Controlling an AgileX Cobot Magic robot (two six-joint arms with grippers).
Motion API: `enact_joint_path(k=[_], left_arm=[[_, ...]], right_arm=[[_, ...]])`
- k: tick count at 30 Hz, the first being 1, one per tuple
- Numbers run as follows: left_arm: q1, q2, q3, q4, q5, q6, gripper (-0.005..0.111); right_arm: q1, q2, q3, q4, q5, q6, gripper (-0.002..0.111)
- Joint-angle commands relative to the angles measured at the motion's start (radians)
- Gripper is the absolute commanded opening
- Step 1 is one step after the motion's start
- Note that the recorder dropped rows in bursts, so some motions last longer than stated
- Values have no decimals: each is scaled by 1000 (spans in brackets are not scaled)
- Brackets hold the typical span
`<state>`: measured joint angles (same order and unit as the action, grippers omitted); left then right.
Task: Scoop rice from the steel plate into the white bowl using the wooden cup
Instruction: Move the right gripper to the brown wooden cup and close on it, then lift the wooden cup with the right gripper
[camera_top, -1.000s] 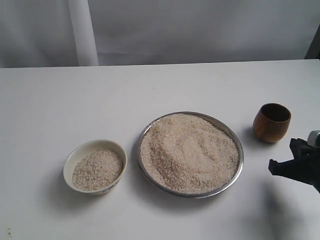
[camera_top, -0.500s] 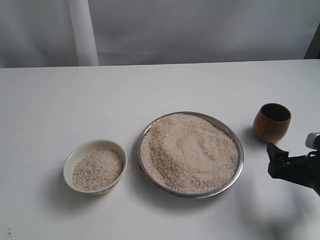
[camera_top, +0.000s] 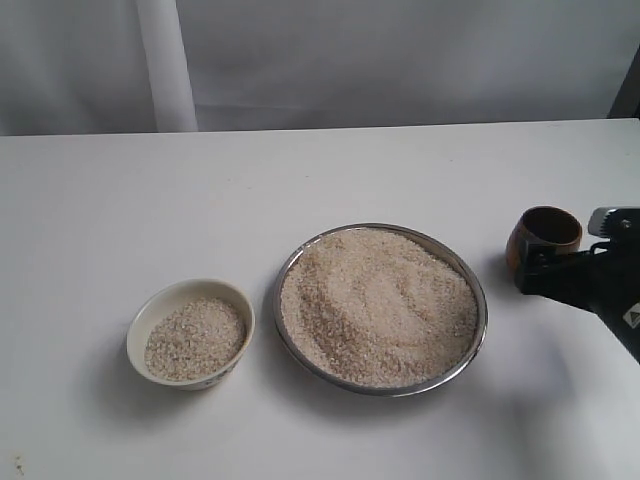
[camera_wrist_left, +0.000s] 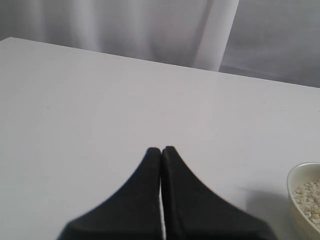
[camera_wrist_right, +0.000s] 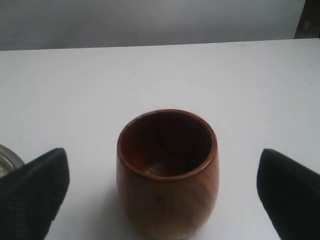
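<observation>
Beside the steel plate of rice, well apart from the white bowl, the upright wooden cup sits between the right gripper's wide-apart jaws, so closing off-centre could topple its glossy rounded body, while the left gripper is pressed together

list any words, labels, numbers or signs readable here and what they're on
No readable text in any view.
Too small to read: pale sticker on the right arm.
Too blurred to tell if writing: dark marks low on the white bowl.
</observation>
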<state>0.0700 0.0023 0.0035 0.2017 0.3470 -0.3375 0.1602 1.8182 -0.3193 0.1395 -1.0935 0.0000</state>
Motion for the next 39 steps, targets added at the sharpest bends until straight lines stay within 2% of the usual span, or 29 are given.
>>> enact_joint_path(k=[1,7,19,39], left_arm=[[0,-2,-4,-5,-6,-2,0],[0,-2,-4,-5,-6,-2,0],[0,-2,-4,-5,-8,-2,0],[0,-2,-4,-5,-8,-2,0]], right_arm=[[-4,67,-40,3,8,0,92],[-4,166,-89,7,-59,0,92],[-4,278,-195,10,-73,0,92],[-4,405,-206,40,-128,7,92]])
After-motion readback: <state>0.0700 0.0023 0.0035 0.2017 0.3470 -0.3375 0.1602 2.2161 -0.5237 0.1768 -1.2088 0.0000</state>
